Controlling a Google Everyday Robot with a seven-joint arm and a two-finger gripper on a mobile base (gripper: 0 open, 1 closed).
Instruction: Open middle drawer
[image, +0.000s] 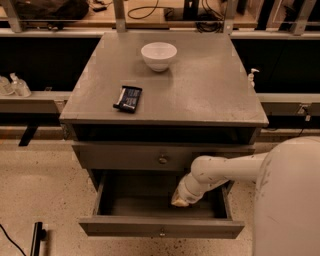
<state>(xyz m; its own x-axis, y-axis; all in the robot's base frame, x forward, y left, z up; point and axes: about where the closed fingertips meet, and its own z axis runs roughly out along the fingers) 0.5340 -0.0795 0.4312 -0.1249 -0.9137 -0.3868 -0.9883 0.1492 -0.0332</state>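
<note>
Middle drawer (120, 226) already way out, bottom centre. Gripper (181, 200) inside it, right side; grip state, can't tell. Tip: back out straight, avoid nudging drawer shut.

Single cam, high and in front of the desk (210, 95), pitched down, facing its drawer fronts, mid range. Arm (225, 169) fills the lower right, close to lens. The pincer (181, 199) sits inside the open middle drawer (140, 200), right side.
</note>
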